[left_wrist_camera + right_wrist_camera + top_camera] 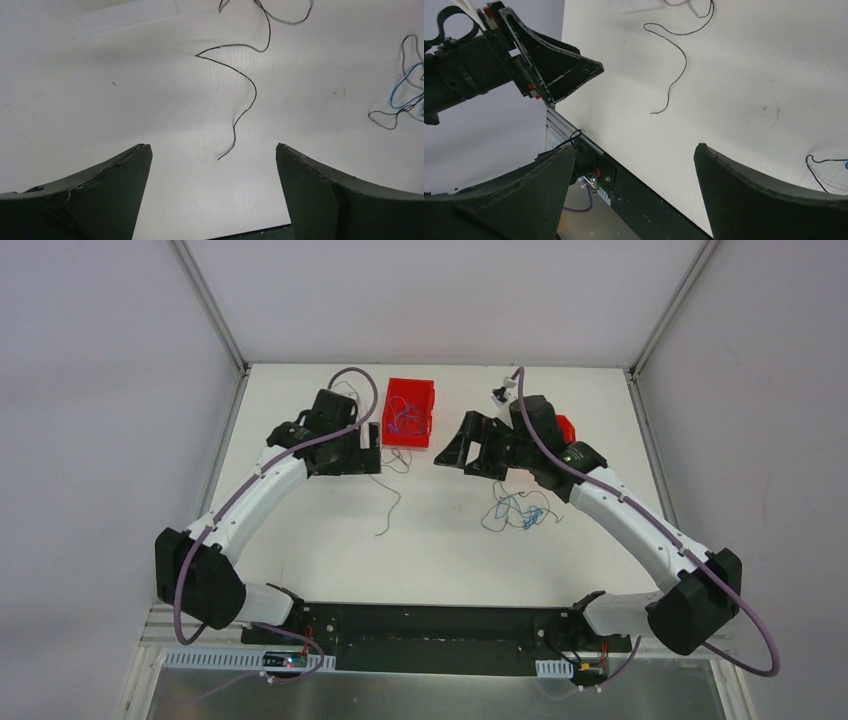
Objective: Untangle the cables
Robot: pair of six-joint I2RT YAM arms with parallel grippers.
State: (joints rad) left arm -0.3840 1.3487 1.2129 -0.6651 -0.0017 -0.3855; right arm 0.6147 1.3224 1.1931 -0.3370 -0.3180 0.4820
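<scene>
Both arms bend inward over the desk (450,560), left end effector (212,147) and right end effector (634,146) facing, each spread wide, empty.

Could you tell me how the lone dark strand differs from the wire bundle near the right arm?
The lone strand is one dark wire in a wavy line; the bundle is several blue and dark wires looped together. The strand lies left of the bundle. Both are thin.

Bin (424,390) behind single strand (255,92), tangle of cables (520,512) to its right.
</scene>
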